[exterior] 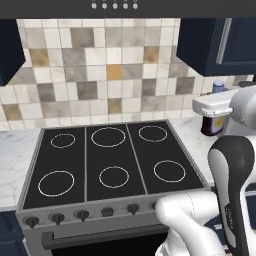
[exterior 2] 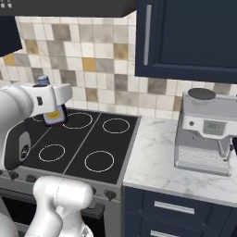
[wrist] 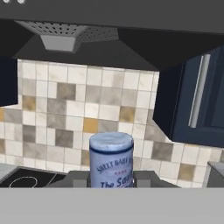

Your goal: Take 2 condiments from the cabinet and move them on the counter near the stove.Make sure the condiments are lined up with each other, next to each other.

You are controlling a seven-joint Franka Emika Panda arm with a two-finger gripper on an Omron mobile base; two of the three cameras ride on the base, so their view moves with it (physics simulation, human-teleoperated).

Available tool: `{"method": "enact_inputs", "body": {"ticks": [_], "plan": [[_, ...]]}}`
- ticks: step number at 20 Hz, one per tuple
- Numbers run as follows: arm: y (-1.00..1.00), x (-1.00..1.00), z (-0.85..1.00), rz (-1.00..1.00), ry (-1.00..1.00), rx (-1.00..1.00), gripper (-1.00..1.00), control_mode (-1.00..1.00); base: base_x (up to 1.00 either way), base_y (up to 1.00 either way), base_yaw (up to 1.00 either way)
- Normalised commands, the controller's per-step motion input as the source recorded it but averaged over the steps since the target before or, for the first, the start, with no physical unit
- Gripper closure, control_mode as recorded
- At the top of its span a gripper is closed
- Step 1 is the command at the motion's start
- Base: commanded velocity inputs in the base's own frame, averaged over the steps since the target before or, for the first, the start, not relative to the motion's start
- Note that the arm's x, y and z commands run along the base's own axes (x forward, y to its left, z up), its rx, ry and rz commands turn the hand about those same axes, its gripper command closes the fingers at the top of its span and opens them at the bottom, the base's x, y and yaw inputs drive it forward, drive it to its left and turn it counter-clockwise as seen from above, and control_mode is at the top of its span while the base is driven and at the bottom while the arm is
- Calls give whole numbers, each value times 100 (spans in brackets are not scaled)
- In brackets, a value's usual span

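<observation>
Dark sauce bottle in carriage toward the stove-side counter

Item held: dark red-brown bottle [exterior: 213, 122] with a blue cap and a pale label bearing a yellow patch, round in section, short and stout. It was clamped upright between the jaws of the gripper [exterior 2: 54, 111], which were drawn in narrow against its sides. In the hand view the bottle [wrist: 111, 160] rose between the fingertips, its cap top mottled white-blue and its label printed with dark blue and red lettering.

Position: in the air, near the right edge of the stove [exterior: 112, 160] and above or just short of the strip of counter [exterior: 192, 132] beside it; exact height over the surface could not be judged.

Step, as judged: carrying one condiment to its place near the stove; it had not been set down. No second bottle stood on the visible counter, so the other one appeared to be outstanding.

Next move, as judged: lower the bottle upright onto the marble beside the cooktop, leaving room alongside for its partner to stand in line, then release.

Surroundings:
- Stove: flat glossy black glass, six white ring burners, grey steel front with a row of dark knobs.
- Counter: white marble, faint grey veins, smooth.
- Wall: matt square tiles [wrist: 78, 109] in beige, grey and ochre.
- Cabinets [exterior 2: 185, 37]: navy doors, slim silver handles.
- Coffee machine [exterior 2: 206, 132]: boxy, brushed grey, on the counter well to the right of the stove.
- Hood [wrist: 70, 37]: dark, with a perforated grey underside.
</observation>
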Motion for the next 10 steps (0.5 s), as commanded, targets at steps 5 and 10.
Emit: {"method": "enact_inputs", "body": {"ticks": [5, 10], "plan": [[0, 0, 0, 0, 0, 0, 100, 100, 60, 0, 0], [0, 0, 0, 0, 0, 0, 100, 100, 23, 0, 0]]}}
